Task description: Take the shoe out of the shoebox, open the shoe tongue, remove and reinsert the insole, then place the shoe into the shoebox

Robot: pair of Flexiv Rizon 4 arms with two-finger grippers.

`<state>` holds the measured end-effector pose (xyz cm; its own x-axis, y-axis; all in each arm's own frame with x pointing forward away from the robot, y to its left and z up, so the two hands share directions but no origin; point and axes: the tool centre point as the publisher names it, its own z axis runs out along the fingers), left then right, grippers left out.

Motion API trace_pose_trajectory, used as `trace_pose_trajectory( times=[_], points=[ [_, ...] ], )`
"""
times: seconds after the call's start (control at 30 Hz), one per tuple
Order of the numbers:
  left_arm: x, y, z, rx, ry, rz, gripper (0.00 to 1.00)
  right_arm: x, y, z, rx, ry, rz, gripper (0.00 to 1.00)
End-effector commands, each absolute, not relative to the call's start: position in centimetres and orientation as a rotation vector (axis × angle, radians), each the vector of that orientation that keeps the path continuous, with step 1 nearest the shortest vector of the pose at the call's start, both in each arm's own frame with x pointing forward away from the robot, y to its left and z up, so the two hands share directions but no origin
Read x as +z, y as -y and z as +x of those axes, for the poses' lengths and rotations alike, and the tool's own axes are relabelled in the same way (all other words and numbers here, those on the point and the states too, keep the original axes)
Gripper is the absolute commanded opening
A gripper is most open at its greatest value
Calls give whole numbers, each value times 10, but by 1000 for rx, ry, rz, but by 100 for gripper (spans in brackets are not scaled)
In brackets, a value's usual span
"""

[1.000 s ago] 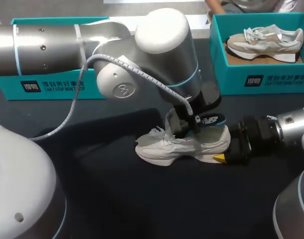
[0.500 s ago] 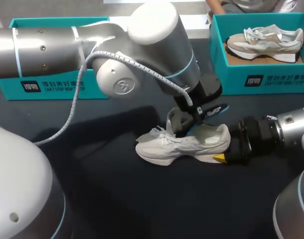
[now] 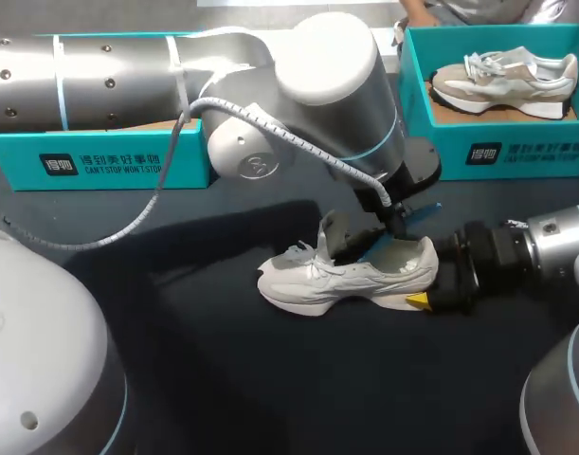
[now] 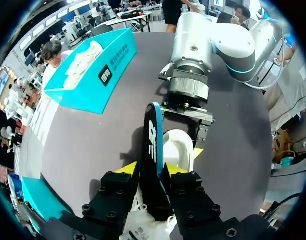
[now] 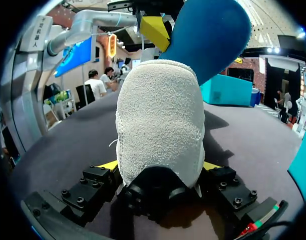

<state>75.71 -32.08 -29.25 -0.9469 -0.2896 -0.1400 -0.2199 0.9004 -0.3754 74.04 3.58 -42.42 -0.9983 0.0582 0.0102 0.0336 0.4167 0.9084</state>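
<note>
1. Done so far, judging by the layout: shoe (image 3: 351, 278) out of its box and standing on its sole on the dark table (image 3: 223, 379), with the tongue (image 3: 331, 234) pulled upright.
2. In hand now: putting the insole (image 4: 153, 147) back in. Left gripper (image 4: 149, 168) clamped on it, one yellow tip pressed against each flat face, holding it edge-on above the shoe's opening. Possibly with the far end inside the shoe, though hard to confirm behind the arm.
3. Right gripper (image 5: 159, 167) closed around the heel (image 5: 160, 115), a yellow tip on either side, pinning the shoe down on the table.
4. Left to do: slide the insole fully in and seat it flat, then carry the shoe to the shoebox (image 3: 109, 163), the teal one behind the left arm and well apart from the shoe. Roughly the midpoint of the task, as a judgement.
5. Also on the table: a second box (image 3: 497, 152), teal too, with another shoe (image 3: 502, 81) lying in it.
6. Materials and shapes:
   - Insole: thin, flat and long, likely bendy foam, blue on one face and dark on the other.
   - Heel: rounded, covered in pale looped, towel-like fabric.
   - Upper: off-white soft panels over a thick moulded sole.
   - Boxes: stiff, straight-walled card.
</note>
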Motion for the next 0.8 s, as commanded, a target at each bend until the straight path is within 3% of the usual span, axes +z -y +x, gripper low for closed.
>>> trace_pose_trajectory(
  times=[0.03, 0.8],
  points=[
    [-286, 317, 748, -512, -2779, -425, 48, -428, -38, 740, 1677, -2627, 86, 0],
    [-291, 317, 743, -462, -2698, -602, 47, -428, -38, 740, 1677, -2627, 86, 0]
  ],
)
